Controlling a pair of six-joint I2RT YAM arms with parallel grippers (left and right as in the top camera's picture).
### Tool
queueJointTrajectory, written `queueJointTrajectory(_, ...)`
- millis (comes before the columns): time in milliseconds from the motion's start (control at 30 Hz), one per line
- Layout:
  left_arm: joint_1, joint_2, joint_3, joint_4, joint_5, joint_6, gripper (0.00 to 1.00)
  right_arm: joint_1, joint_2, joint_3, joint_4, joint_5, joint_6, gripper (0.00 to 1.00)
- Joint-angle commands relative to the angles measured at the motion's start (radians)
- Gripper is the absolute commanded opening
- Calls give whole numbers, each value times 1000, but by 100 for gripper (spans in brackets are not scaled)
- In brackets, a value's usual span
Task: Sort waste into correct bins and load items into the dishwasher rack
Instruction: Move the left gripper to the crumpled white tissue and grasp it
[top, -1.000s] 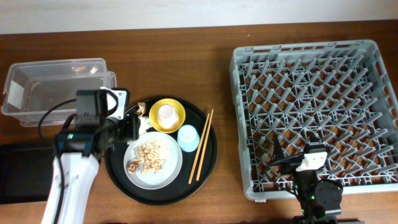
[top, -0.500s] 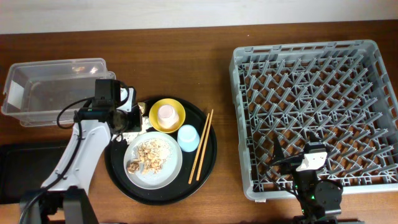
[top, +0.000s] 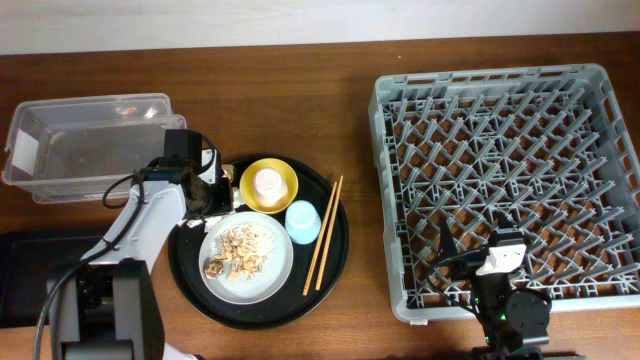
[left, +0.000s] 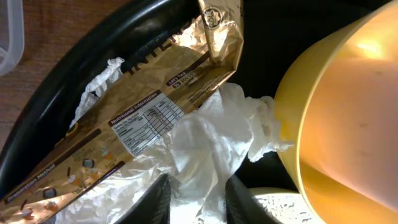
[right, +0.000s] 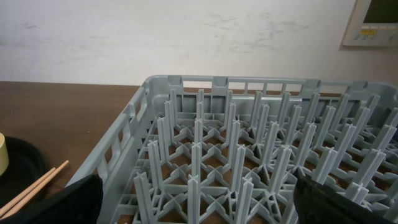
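Here, the left gripper, fingers parted around the crumpled white paper napkin, risks snagging the adjacent gold foil wrapper.

A lab-like tabletop: wooden table, plain white wall

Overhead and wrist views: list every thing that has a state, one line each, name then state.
Clear plastic box: open, looks empty.
Dishwasher rack: nothing loaded.
Yellow bowl: upright, cream-pink cup inside.
Light blue cup: on the round black tray, upside down.
Plate: holds food scraps.
Chopsticks: lying paired on the tray.
White napkin: crumpled.
Gold wrapper: torn open, creased.
Left gripper: open, straddling the napkin.
Right gripper: open, empty.
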Motion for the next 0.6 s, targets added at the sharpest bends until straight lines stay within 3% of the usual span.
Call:
queueJointTrajectory(0, -3, 7, 16, 2, 12, -4, 9, -6, -3, -5, -5, 12, -3, 98)
queueJointTrajectory(33, -3, 6, 18, 2, 16, -4, 1, -6, -3, -5, -5, 12, -3, 99)
queueJointTrajectory(567, -2, -220, 166, -269, 56, -4, 1, -6, -3, -5, -5, 12, -3, 98)
